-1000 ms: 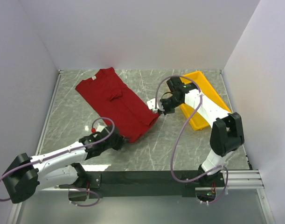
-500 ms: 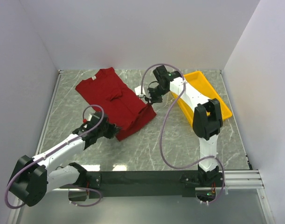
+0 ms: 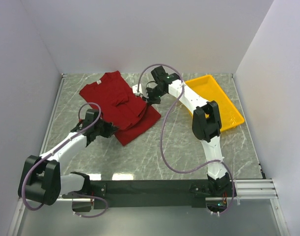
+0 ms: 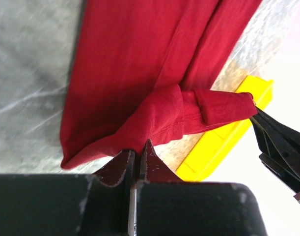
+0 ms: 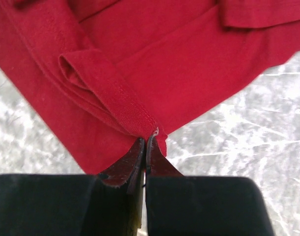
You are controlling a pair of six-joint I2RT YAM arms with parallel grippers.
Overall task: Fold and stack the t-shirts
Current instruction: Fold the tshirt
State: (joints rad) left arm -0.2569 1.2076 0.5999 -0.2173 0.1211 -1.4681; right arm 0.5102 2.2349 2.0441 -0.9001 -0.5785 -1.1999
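Observation:
A dark red t-shirt (image 3: pixel 115 101) lies at the back left of the marble table, its lower part lifted and doubled back over itself. My left gripper (image 3: pixel 112 129) is shut on the t-shirt's near hem corner (image 4: pixel 140 135). At the other hem corner (image 5: pixel 150 130), my right gripper (image 3: pixel 148 100) is shut on the cloth, on the right side of the t-shirt. Both wrist views show the jaws pressed together on red cloth, and the hem hangs stretched between the two grippers above the flat part of the t-shirt.
A yellow tray (image 3: pixel 216 101) sits at the back right, beside my right arm (image 3: pixel 201 110). White walls close in the table on three sides. Bare marble (image 3: pixel 154 147) lies in front of the t-shirt.
Both grippers have carried the t-shirt's bottom hem back and to the left, over its upper part. The folded cloth now covers less of the table.

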